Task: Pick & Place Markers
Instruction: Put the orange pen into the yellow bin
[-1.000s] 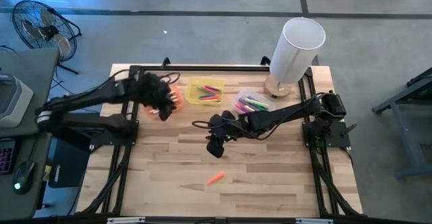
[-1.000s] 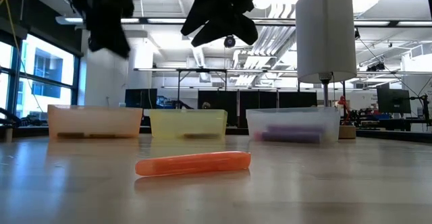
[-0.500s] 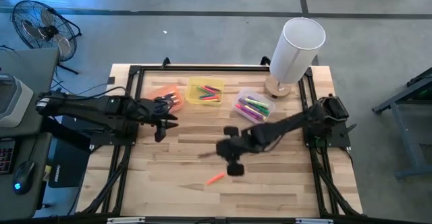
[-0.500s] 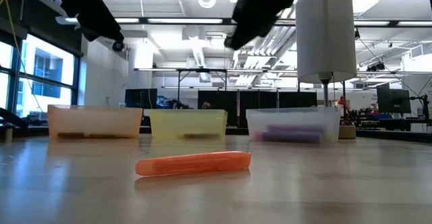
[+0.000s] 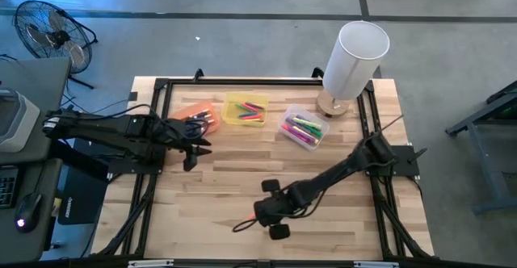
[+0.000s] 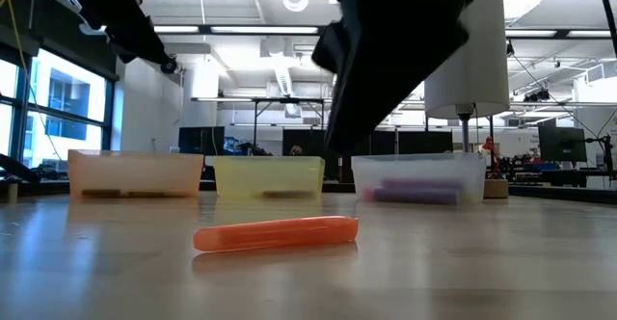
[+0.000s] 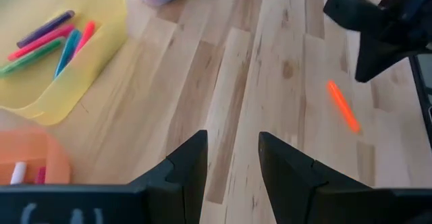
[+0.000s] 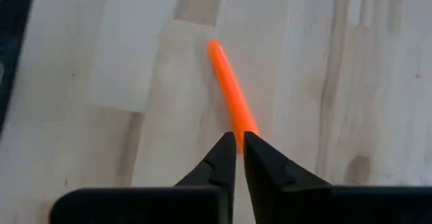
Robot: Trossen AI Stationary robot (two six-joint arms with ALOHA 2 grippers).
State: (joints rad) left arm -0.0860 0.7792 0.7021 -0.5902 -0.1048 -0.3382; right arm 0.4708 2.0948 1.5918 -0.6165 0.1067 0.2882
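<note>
One orange marker [image 6: 276,233] lies flat on the wooden table near its front edge. It also shows in the left wrist view [image 7: 343,106] and the right wrist view [image 8: 229,89]. My right gripper [image 8: 239,140] hovers over the marker's near end, fingers shut and pointing steeply down. It hides the marker in the high view [image 5: 262,213]. The low view shows this gripper [image 6: 347,137] clear above the marker. My left gripper [image 7: 233,153] stands open and empty beside the orange bin [image 5: 196,116], well above the table [image 5: 202,143].
Three small bins with markers line the far side: the orange one, a yellow one [image 5: 245,110] and a clear one [image 5: 303,127]. A white lamp [image 5: 355,58] stands at the far right corner. Bare wood lies between the bins and the lone marker.
My right gripper has swung from the table's middle toward the near edge and down, ending over the orange marker, which has not moved. My left gripper drew back from above the orange bin toward the near edge, then held still.
</note>
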